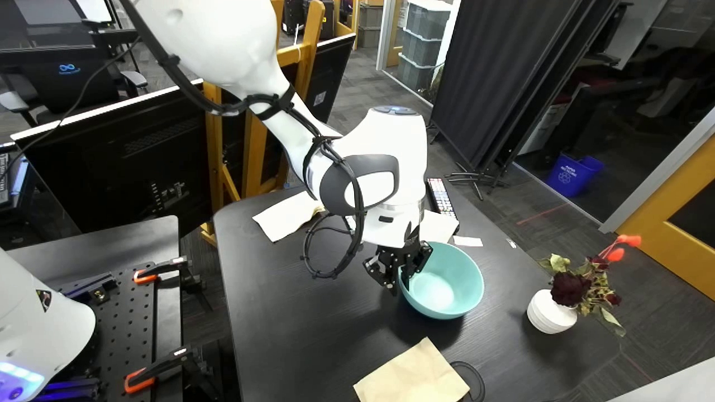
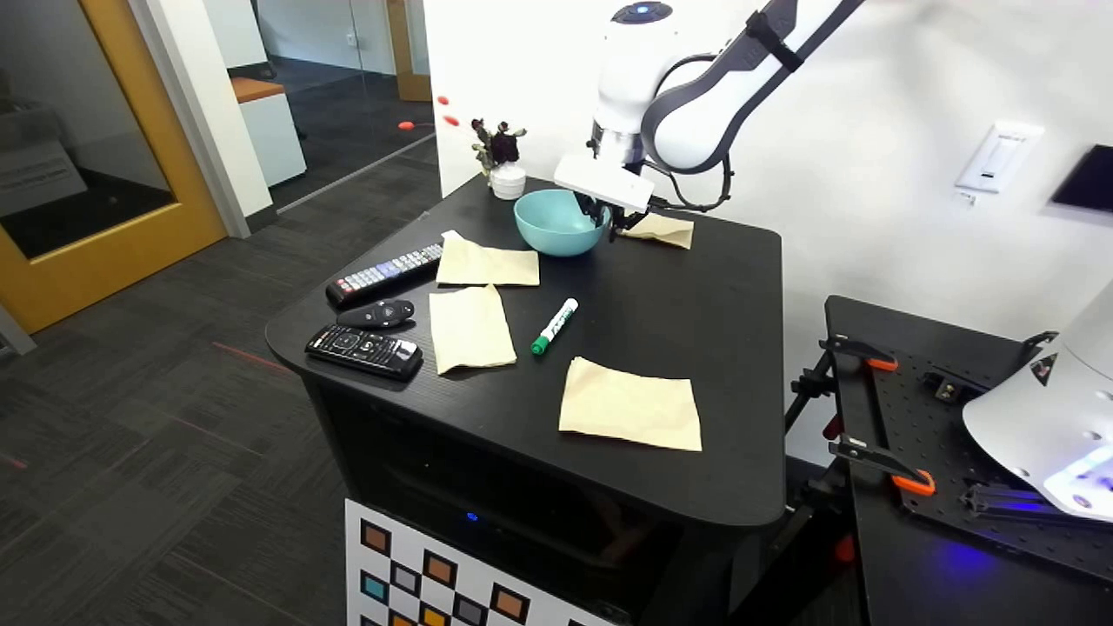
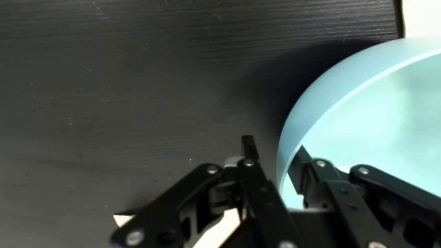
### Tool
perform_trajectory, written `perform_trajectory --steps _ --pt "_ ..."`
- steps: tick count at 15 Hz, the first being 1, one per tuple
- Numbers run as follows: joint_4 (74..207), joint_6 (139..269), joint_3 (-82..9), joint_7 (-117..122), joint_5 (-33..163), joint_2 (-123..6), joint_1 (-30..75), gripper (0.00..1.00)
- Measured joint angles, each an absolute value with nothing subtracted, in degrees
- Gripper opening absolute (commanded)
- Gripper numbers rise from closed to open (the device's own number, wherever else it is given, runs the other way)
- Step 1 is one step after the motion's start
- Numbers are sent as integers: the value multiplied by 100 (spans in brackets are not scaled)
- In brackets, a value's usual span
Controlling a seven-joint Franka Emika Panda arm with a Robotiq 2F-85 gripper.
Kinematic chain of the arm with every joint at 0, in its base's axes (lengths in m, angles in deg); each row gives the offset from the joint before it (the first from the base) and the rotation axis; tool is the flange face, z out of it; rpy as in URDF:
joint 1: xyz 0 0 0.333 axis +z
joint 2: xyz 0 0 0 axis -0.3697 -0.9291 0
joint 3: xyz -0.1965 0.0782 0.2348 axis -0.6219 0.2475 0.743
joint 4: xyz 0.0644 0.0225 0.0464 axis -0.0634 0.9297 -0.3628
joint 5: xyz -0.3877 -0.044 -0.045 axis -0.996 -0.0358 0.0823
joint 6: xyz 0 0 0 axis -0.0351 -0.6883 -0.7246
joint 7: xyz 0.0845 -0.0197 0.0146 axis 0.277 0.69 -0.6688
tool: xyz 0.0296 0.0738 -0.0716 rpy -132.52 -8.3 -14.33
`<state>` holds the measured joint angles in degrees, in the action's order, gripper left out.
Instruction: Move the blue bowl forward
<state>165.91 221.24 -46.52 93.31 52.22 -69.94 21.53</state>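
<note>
The wrist view showed one gripper (image 3: pixel 275 146), two fingers spread astride the wall of one blue bowl (image 3: pixel 375 113), one inside, one outside. In both exterior views the bowl stood on the black table (image 2: pixel 696 313) near one white flowerpot (image 2: pixel 508 184). Four tan sheets (image 2: pixel 630 406), three remotes (image 2: pixel 365 350) and one marker (image 2: pixel 555 326) lay there. A blue bin (image 1: pixel 571 176) read PAPER RECYCLING; a chair (image 1: pixel 72 92) bore an infinity-like logo (image 1: pixel 68 69).

In an exterior view I have the blue bowl (image 2: pixel 558 235) at the far end of the dark table (image 2: pixel 687 304), left of its middle. It's round, plain, smooth and light turquoise, sitting upright, open side up; my wrist view catches its left part, at the right.
</note>
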Motion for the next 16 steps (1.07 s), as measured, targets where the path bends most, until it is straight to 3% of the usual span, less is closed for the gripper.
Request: perform_trajectory --steps 9,16 --pt "16695 22124 -4775 9325 5343 -6875 2220 1" --pt "17798 22190 -4991 9320 5023 -6115 2353 1"
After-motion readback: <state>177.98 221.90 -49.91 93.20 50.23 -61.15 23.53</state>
